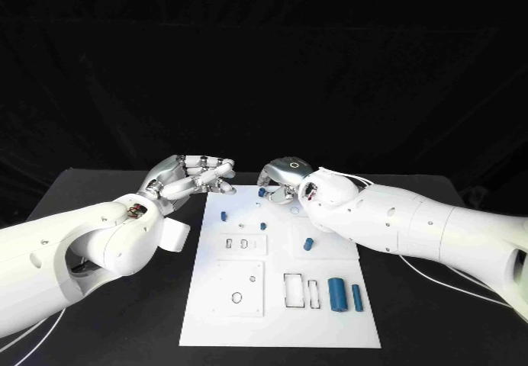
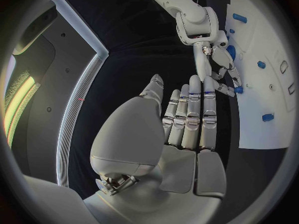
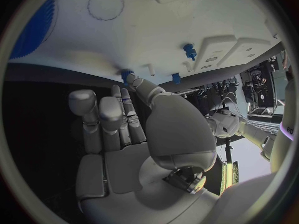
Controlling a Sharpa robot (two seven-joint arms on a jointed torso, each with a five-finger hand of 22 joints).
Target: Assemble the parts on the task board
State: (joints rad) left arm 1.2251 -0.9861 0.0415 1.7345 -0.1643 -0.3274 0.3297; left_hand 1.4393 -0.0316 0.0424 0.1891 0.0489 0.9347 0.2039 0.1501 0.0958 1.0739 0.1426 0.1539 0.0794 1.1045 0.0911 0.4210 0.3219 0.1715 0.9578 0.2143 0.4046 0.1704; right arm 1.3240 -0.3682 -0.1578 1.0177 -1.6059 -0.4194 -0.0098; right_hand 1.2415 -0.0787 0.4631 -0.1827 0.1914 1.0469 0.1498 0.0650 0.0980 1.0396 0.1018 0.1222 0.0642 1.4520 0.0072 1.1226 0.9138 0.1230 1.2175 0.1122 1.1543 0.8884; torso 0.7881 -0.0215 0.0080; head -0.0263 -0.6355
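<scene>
L robot hand: mine, hovers at the far L corner of the task board, just off its edge. Fingers curled in toward thumb in head view; in L wrist view they stand nearly straight, side by side, nothing seen in them. Can't tell if it grips anything.
R robot hand: at the far edge of the board, palm down. R wrist view shows my fingertip touching a small blue part at the board's far edge; same part shows in head view. Doesn't look pinched, but can't tell for sure.
Task board: white plate in middle of black worktop, long side running away from me.
Parts, far end: small blue peg, blue pc beside R arm.
Parts, near end: big blue cylinder w/ thin blue pin just beside it, both lying flat, R of two outlined slots.
Board mid: raised white plate w/ hole outline, L of the slots.
</scene>
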